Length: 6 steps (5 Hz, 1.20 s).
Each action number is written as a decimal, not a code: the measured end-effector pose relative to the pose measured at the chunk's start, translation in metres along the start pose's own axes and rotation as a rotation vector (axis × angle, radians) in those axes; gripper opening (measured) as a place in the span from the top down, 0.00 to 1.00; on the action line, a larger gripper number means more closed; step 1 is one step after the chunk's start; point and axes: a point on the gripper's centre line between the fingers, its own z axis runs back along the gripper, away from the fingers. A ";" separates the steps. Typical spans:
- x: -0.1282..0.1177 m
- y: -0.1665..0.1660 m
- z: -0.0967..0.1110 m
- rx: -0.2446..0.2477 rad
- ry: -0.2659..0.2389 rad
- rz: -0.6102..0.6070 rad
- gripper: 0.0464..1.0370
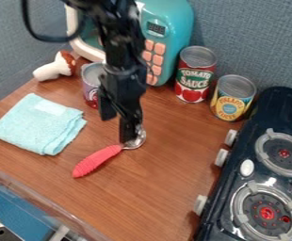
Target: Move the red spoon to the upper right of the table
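Note:
The red spoon (97, 161) lies on the wooden table, left of centre. Its ribbed red handle points down and to the left, and its metal bowl is at the upper right end. Above the bowl end hangs the black gripper (118, 130), open, with its two fingers apart. The right fingertip overlaps the spoon's neck and part of the bowl in the view; whether it touches them I cannot tell.
A folded light blue cloth (39, 123) lies at left. Behind stand a teal toy microwave (168, 28), a can (92, 84), a tomato can (195, 74) and a yellow can (233, 98). A dark stove (243, 174) lines the right side.

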 end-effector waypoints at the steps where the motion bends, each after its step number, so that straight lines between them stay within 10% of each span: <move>1: -0.009 -0.023 -0.027 0.007 0.064 0.001 0.04; 6: -0.047 -0.004 -0.019 0.010 0.055 0.105 0.04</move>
